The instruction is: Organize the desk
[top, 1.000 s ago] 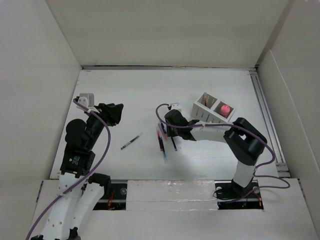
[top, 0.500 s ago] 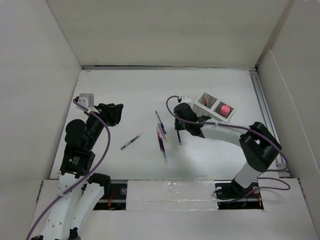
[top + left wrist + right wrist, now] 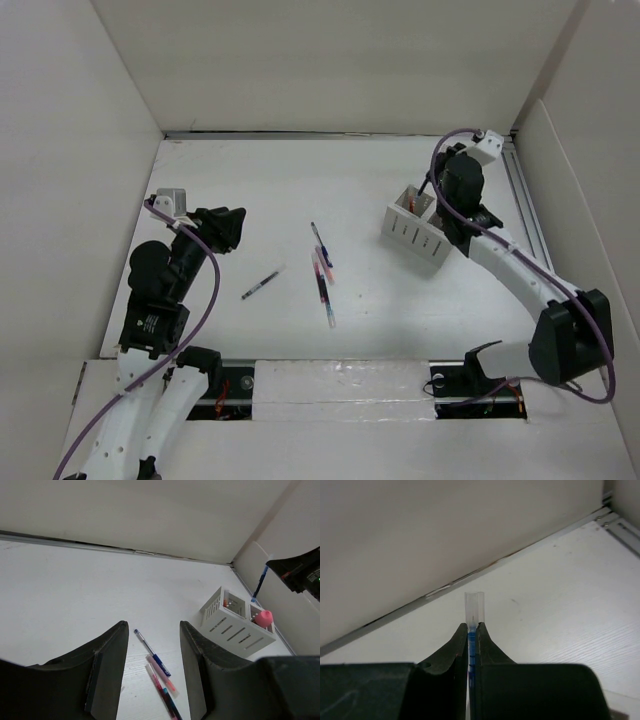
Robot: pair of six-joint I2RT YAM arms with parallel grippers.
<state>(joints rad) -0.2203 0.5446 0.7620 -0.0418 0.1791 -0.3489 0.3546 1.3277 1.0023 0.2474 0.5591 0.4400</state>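
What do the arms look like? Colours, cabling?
Left arm and right arm: white links, bulky black joint housings, a loose purple cable along each, a pale camera block at the wrist. Jaws matte black, wedge-shaped.

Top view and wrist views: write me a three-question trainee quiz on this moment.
1. True or false: the left gripper is shut on a pen.
2. The right gripper holds: A) an eraser, B) a blue pen, C) a cup.
3. Fill in: the pink item sits in the ___.
Key: 1 false, it is open and empty; 2 B; 3 organizer.
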